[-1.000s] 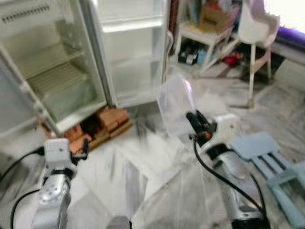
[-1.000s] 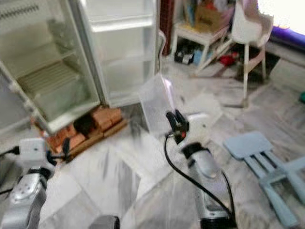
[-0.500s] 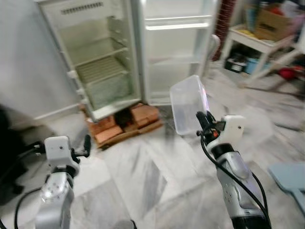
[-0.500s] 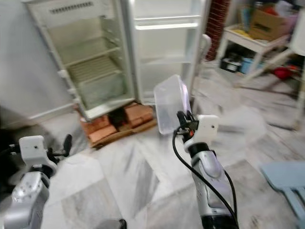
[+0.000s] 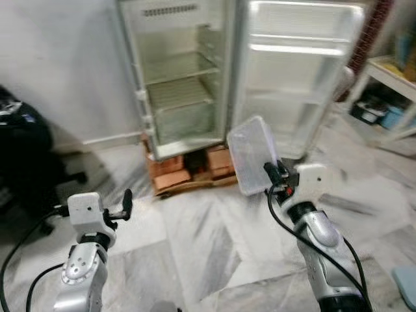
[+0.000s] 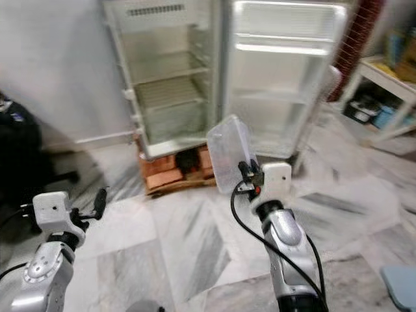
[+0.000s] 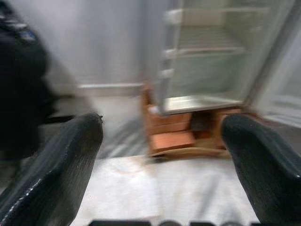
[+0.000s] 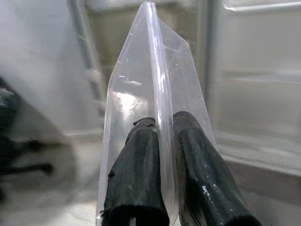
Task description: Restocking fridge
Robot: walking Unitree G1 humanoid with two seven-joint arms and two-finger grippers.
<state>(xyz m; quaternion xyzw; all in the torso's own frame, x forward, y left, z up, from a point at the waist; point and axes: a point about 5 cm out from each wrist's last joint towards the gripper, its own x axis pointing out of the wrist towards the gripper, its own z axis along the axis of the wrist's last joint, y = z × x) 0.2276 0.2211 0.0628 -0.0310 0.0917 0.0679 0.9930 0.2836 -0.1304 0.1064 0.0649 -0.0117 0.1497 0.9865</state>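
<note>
An open fridge [image 5: 179, 84] stands ahead, with bare wire shelves inside and its door [image 5: 296, 78] swung out to the right. It rests on a few bricks [image 5: 170, 177]. My right gripper [image 5: 272, 177] is shut on the rim of a clear plastic container [image 5: 252, 155], held tilted on edge in front of the fridge door; in the right wrist view the fingers [image 8: 141, 174] pinch its wall [image 8: 141, 94]. My left gripper [image 5: 125, 201] is low on the left, open and empty, its fingers [image 7: 61, 160] spread wide.
A black chair [image 5: 23, 156] stands at the far left by the grey wall. A white table [image 5: 390, 78] with clutter under it is at the right edge. Marble floor [image 5: 201, 247] lies between me and the fridge.
The camera has swung left, so the fridge now sits centred and the white chairs have left view and the blue stool nearly has. The right gripper still holds the container; the left stays open.
</note>
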